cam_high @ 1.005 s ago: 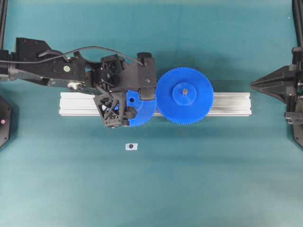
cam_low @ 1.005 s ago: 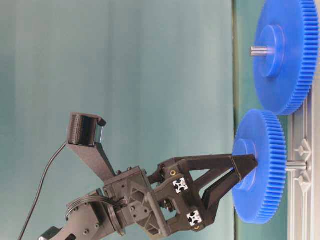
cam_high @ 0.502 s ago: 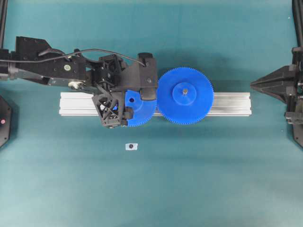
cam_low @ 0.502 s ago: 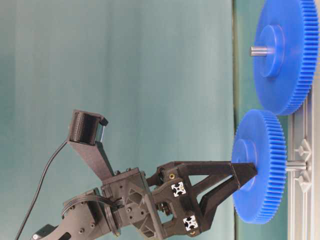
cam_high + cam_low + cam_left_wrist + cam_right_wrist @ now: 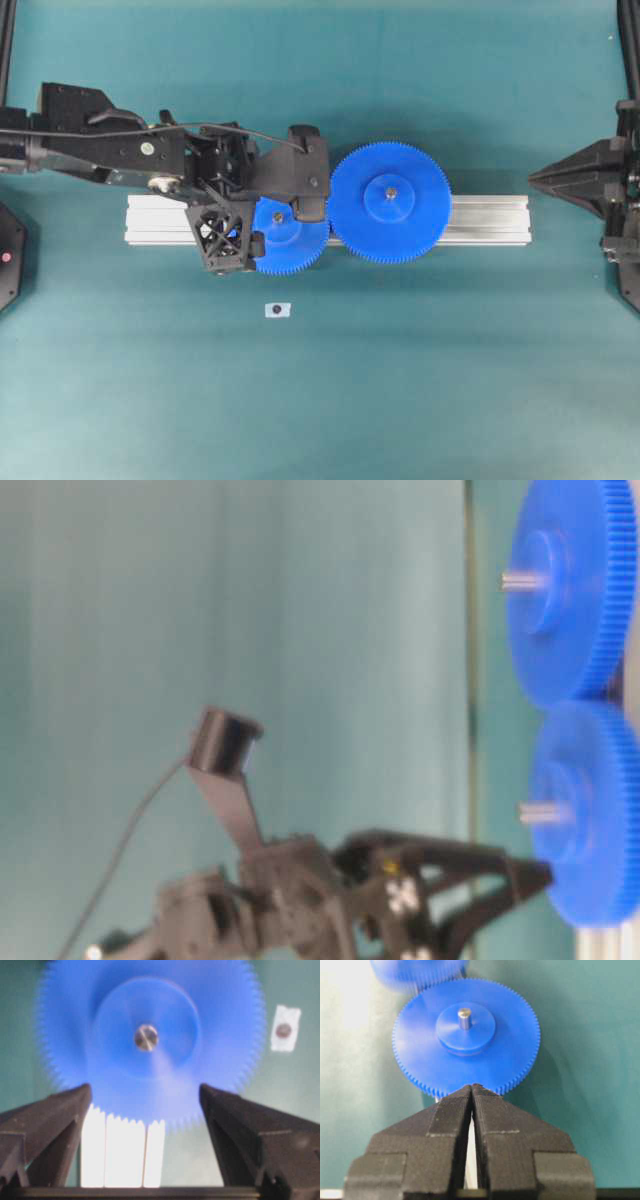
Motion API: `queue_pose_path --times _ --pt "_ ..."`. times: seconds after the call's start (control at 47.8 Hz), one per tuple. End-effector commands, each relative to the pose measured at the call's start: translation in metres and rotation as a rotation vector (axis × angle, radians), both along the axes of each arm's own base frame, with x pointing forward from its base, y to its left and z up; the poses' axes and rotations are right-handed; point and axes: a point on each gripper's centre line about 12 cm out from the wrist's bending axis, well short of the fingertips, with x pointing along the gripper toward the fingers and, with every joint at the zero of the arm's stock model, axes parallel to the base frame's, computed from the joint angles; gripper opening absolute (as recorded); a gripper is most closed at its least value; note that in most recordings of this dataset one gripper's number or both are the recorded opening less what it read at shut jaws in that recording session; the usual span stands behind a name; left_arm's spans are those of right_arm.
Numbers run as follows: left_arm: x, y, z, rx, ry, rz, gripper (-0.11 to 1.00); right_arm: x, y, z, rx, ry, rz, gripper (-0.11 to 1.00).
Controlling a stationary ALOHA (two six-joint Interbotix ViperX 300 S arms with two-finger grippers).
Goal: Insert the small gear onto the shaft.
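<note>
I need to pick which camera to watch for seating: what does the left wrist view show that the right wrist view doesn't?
Only the left wrist view shows the small gear sharply enough to see the shaft tip in its hub, between the open left gripper fingers, plus a white tag.

Only the right wrist view shows the shut right gripper and the large gear.

Both show the teal mat.

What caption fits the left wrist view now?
Small gear seated on the shaft, open left gripper below it.
</note>
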Motion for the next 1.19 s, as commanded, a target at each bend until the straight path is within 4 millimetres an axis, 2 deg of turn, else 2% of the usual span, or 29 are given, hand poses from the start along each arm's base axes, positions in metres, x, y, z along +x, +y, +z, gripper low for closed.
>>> queue_pose_path --times 0.0,0.272,0.691,0.984,1.172 --pt "0.006 -0.001 0.018 0.007 -0.053 -0.007 0.88 0.002 -0.001 0.004 0.005 -0.015 -0.007 0.11" --pt "0.008 0.000 0.024 0.011 -0.062 -0.012 0.88 0.002 -0.001 0.003 0.005 -0.015 -0.008 0.11" --pt "0.001 -0.001 0.041 0.010 -0.095 -0.003 0.88 0.001 -0.001 0.003 0.004 -0.015 -0.007 0.11" --pt "0.004 -0.001 0.067 0.022 -0.172 -0.012 0.88 0.001 -0.001 0.003 0.004 -0.015 -0.007 0.11" --pt "0.011 -0.001 0.089 0.028 -0.301 -0.007 0.88 0.001 -0.001 0.002 0.004 -0.013 -0.007 0.11"
